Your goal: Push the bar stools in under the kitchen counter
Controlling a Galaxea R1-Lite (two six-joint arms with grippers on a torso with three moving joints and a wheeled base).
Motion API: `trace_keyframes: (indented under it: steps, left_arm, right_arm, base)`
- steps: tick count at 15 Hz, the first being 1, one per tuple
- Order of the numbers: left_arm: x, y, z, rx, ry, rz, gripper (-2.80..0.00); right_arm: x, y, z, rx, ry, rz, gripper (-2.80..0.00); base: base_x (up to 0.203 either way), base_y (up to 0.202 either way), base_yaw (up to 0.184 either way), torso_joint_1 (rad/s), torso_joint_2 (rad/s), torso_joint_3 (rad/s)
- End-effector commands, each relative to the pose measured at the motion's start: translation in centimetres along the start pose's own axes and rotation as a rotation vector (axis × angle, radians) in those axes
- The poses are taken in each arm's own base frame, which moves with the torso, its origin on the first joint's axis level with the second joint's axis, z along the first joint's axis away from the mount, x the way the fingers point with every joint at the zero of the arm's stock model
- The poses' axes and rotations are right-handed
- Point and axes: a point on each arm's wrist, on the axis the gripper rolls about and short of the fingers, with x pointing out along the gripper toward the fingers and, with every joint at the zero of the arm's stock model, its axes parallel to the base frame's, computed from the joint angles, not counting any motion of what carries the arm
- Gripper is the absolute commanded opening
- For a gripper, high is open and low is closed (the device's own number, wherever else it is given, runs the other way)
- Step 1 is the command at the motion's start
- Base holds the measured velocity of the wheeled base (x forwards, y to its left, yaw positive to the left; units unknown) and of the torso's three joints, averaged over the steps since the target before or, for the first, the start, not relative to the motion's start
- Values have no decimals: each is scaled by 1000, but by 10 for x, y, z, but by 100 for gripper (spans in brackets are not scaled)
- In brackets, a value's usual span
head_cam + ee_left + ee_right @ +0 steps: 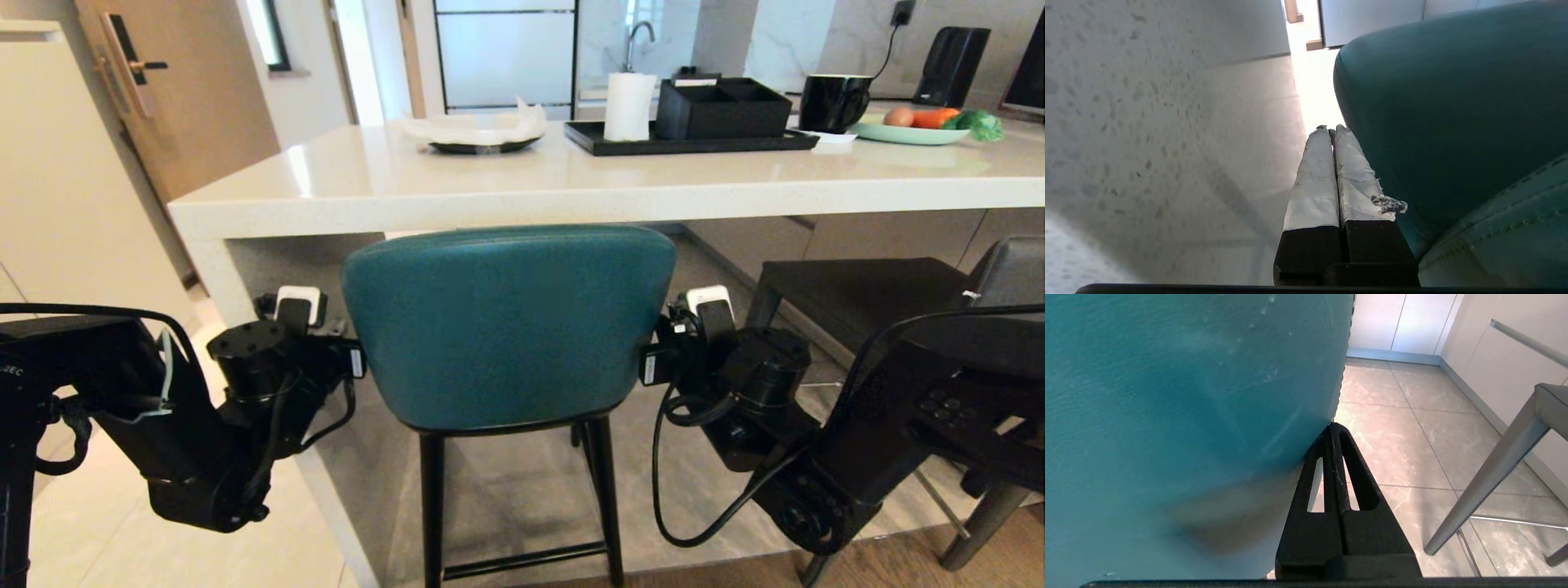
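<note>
The teal bar stool (506,327) stands with its curved back just below the front edge of the kitchen counter (522,192). My left gripper (1331,128) is shut and empty, its taped fingers lying along the stool back's left side (1453,122), between it and the counter's side panel (1147,122). On the other side my right gripper (1333,425) is also shut and empty, its tip against the teal back's right edge (1188,396). Further right stands the dark grey bar stool (1012,273), its seat partly under the counter and some of its legs showing.
On the counter are a plate with a napkin (482,135), a black tray (694,145) holding a paper roll and an organiser, a black mug (833,102) and a plate of vegetables (914,131). A door (188,90) is at the far left.
</note>
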Motion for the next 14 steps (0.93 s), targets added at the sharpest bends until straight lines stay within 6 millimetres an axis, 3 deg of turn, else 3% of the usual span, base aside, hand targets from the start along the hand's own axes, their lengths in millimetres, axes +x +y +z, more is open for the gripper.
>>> trace_keyframes:
  steps: [1,6,11,14]
  left_arm:
    - [4,-1,1,-3,-13,1,-280]
    - [-13,6,2,-41,12,14,-280]
    - [-61,40,-17,-28,172,87,-280]
    - [-87,44,18,-87,73,71,-280]
  right_arm:
    - [2,2,-5,-3,6,1,-280]
    - [-19,-7,-2,0,39,-1,-280]
    - [-55,-28,21,30,34,-24,-280]
    - [-90,-44,36,34,35,-35,-280]
  base:
    - [0,0,0,0,0,0]
    - [0,0,0,0,0,0]
    - [0,0,0,0,0,0]
    - [0,0,0,0,0,0]
